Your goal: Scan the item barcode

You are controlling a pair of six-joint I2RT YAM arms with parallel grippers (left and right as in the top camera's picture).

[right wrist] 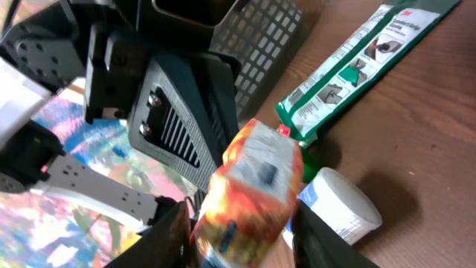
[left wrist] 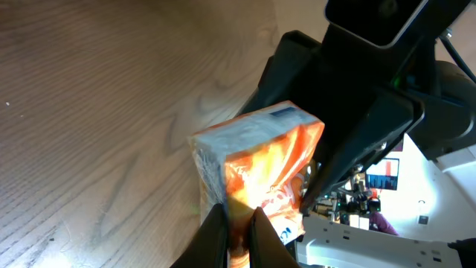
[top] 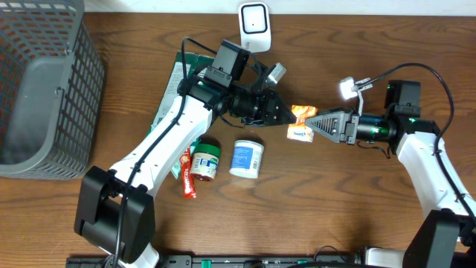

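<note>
Over the table (top: 335, 216) near the scanner (top: 253, 26), your left gripper (left wrist: 236, 238) clamps the packet while the right gripper (right wrist: 242, 234) is still closing on it; tugging could tear it.

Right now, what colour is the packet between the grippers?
The packet is mostly orange, with a pale blue-white top. The left wrist view shows it best.

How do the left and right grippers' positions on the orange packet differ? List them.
The left gripper pinches the orange packet by a thin edge, jaws nearly together; the right gripper straddles its full width, jaws well apart. The left gripper reaches in from the basket side, the right gripper from opposite. Only the left is shut on it; the right is still closing.
</note>
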